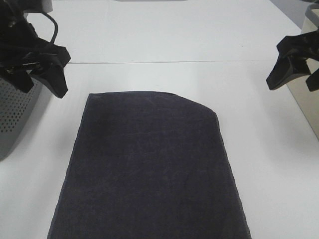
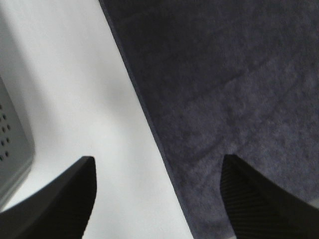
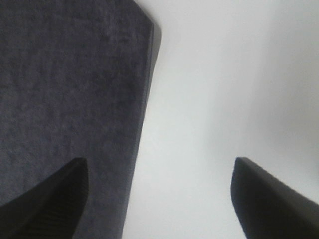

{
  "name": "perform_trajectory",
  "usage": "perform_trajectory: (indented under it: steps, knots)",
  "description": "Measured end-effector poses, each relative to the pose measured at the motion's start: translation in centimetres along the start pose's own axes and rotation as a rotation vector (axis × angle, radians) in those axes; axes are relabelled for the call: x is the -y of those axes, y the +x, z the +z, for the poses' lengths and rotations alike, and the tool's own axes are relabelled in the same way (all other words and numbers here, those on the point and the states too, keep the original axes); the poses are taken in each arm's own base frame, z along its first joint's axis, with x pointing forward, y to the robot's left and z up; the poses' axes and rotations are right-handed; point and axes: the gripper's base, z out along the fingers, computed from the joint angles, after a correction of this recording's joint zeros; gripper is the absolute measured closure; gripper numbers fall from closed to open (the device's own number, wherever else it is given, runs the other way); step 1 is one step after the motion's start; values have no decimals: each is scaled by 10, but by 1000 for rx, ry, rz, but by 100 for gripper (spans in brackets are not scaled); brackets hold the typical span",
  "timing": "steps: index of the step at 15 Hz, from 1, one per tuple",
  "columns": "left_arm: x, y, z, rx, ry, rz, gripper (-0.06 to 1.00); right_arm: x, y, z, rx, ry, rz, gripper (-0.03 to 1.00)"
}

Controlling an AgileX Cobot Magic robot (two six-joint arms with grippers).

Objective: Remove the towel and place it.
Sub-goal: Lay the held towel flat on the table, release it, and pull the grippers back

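Beside the flat dark-navy rectangular terry towel (image 1: 149,174), your left gripper (image 2: 157,167) and right gripper (image 3: 159,167) are hovering wide open, empty — placing looks done; retreat.

The towel (image 1: 149,169) lies flat on the table (image 1: 174,40) (mid-front), the basket (image 1: 15,114) to its left.

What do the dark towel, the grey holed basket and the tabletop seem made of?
Dark navy rectangular towel: terry cloth, matte, with fuzzy nap and a hemmed edge. Grey perforated basket: probably moulded plastic, possibly coated metal; smooth wall, regular holes, rounded corner. White table: smooth, faintly shiny, likely laminate; cannot tell for certain.
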Motion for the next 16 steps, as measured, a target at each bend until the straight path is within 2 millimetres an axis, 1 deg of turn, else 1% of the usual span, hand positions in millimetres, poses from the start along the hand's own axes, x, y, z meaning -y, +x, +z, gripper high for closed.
perform_trajectory:
  steps: [1, 2, 4, 6, 7, 8, 9, 10, 11, 12, 14, 15, 16]
  knots:
    - [-2, -11, 7, -1, -3, 5, 28, 9, -11, 1, 4, -42, 14, 21]
    - [-4, -34, 26, -11, -4, 35, 28, 24, -35, 10, 6, -125, 38, 21]
    - [-4, -50, 37, 19, -5, 52, 28, 33, -52, 23, -34, -150, 46, 20]
    - [-4, -57, 37, 82, -7, 51, 28, 38, -59, 41, -78, -163, 57, 14]
    - [-5, -59, 37, 100, -8, 43, 26, 40, -61, 46, -90, -166, 56, 13]
    - [-5, -62, 38, 126, -9, 30, 22, 44, -66, 58, -114, -169, 58, 12]
    - [-5, -64, 43, 130, -9, 19, 15, 48, -75, 68, -128, -171, 57, 11]
    - [-7, -66, 52, 119, -10, 12, 11, 53, -85, 83, -166, -187, 47, 11]
    - [-11, -69, 64, 99, -10, 2, 9, 56, -97, 94, -204, -220, 28, 11]
    - [-20, -74, 79, 76, -5, -27, 8, 59, -106, 110, -249, -258, 19, 11]
    - [-50, -84, 104, 51, 20, -106, 8, 67, -124, 132, -262, -276, 4, 12]
    - [-64, -89, 115, 46, 38, -131, 8, 72, -131, 145, -264, -281, 3, 12]
    - [-74, -95, 123, 44, 61, -140, 8, 75, -137, 157, -264, -284, 3, 12]
